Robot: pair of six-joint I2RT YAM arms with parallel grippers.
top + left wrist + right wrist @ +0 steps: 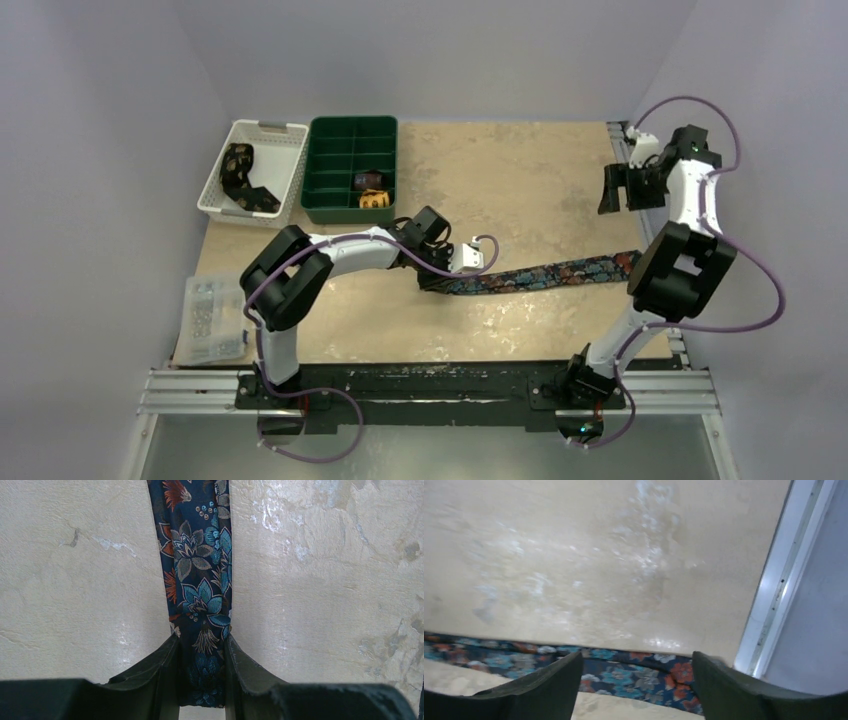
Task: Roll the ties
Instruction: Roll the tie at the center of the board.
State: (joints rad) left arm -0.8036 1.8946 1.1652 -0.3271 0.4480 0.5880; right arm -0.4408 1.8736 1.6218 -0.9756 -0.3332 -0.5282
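Beige mottled surface (520, 180), pale walls (430, 50) around it. A white basket (285, 135) at far left held a black-and-gold tie (240, 175). The green tray (330, 165) beside it held two rolled ties (372, 182) in right-hand compartments. The navy floral tie (550, 273) lay flat mid-surface, long axis left to right. I saw the left tool (201, 647) clamped on its left end. The right tool (636, 657) stood fingers apart, gripping nothing.

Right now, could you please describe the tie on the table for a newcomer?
On the table, near the green tray, a long tie lies stretched out, one end in the left gripper. Unlike the rolled ties nearby, it is navy floral.
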